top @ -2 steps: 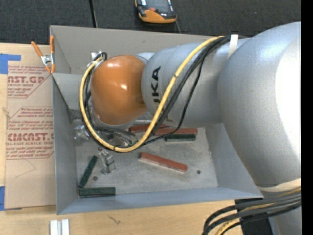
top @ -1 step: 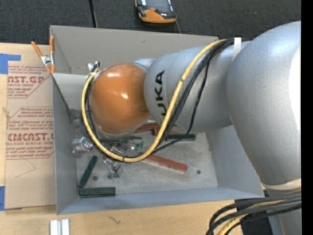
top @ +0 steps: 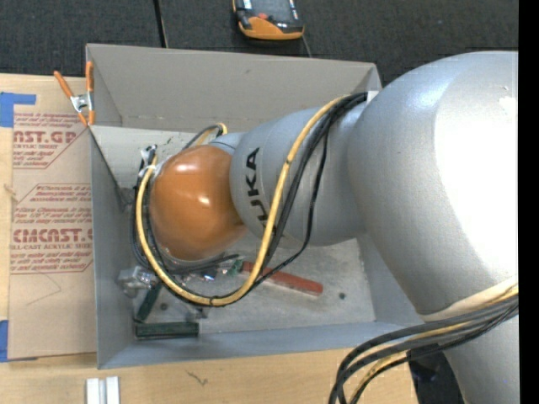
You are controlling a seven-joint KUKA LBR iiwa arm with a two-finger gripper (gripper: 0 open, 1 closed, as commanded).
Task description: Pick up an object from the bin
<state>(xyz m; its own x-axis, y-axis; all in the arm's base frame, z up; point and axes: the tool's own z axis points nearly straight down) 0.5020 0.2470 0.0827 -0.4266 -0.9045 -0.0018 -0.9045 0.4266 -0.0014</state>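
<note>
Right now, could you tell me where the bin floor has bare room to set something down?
Bare floor lies at lower right, between the red stick and the bin's near wall. The lower left corner is crowded: a dark flat bar, a dark stick and a clear piece by the arm's orange cover.

Arm (top: 337, 183) over grey bin (top: 227, 82), orange wrist cover (top: 189, 204) at left, red stick (top: 295, 283), dark bar (top: 167, 330)

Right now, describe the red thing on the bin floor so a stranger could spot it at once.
Find the grey metal bin, then the silver arm reaching in. Below the arm, on the bin floor, lies a slim, slanted red strip. It alone is red; the bar to its left is dark.
</note>
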